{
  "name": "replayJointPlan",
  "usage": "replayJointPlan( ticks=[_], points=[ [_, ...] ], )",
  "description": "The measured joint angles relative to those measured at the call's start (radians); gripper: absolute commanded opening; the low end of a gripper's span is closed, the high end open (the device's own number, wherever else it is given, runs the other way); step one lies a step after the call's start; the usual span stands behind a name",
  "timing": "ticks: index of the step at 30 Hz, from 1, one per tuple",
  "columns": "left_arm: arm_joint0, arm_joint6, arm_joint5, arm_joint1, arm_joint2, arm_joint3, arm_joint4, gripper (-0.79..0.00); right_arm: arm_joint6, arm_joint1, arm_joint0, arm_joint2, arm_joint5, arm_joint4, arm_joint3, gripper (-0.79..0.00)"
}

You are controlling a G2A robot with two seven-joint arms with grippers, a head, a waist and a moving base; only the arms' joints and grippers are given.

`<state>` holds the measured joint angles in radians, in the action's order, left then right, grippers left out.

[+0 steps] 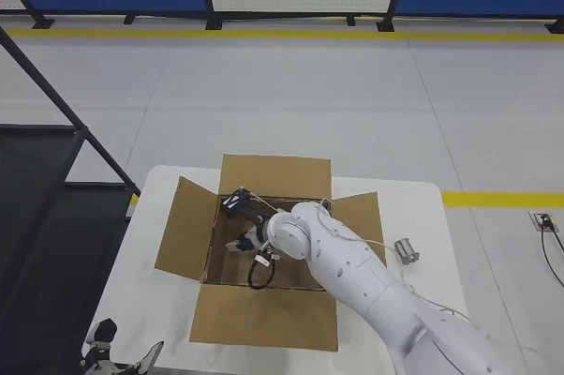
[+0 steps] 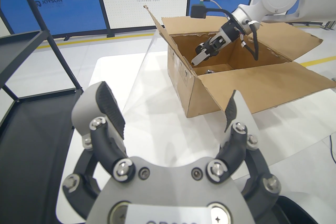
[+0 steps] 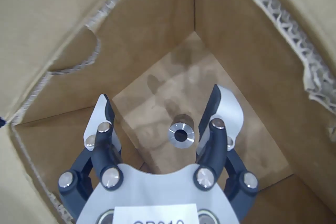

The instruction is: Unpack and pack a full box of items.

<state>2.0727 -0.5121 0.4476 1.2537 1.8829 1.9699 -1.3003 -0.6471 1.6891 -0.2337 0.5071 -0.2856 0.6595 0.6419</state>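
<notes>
Box (image 1: 274,174) sat open on the table (image 1: 160,309), flaps splayed. The right gripper (image 3: 160,92) was down inside it, fingers spread wide with nothing between them. Straight below, on the box floor, stood a small metal cylinder (image 3: 181,135), its bored end facing up at the wrist, so its long axis ran roughly along the gripper's line of approach. It was probably upright, though a slight lean was hard to rule out. It sat closer to one finger than the other, off-centre! Left gripper (image 2: 168,89) hung open too, well apart by the table's near edge; the right arm was plainly the nearer.
</notes>
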Motion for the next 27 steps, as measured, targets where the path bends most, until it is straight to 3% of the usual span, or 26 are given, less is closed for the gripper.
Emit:
replayJointPlan(
  ticks=[6, 13, 20, 23, 27],
  points=[
    [0.000, 0.000, 0.000, 0.000, 0.000, 0.000, 0.000, 0.000, -0.034, -0.129, -0.153, 0.146, 0.051, 0.129, 0.352, 0.000],
    [0.000, 0.000, 0.000, 0.000, 0.000, 0.000, 0.000, 0.000, -0.066, -0.272, -0.498, 0.447, 0.190, 0.390, 0.925, 0.000],
    [0.000, 0.000, 0.000, 0.000, 0.000, 0.000, 0.000, 0.000, 0.060, -0.334, -0.862, 0.783, 0.398, 0.626, 1.366, 0.000],
    [0.000, 0.000, 0.000, 0.000, 0.000, 0.000, 0.000, 0.000, 0.097, -0.345, -0.980, 0.925, 0.456, 0.624, 1.441, 0.000],
    [0.000, 0.000, 0.000, 0.000, 0.000, 0.000, 0.000, 0.000, 0.099, -0.351, -1.057, 1.064, 0.499, 0.588, 1.411, 0.000]
  ],
)
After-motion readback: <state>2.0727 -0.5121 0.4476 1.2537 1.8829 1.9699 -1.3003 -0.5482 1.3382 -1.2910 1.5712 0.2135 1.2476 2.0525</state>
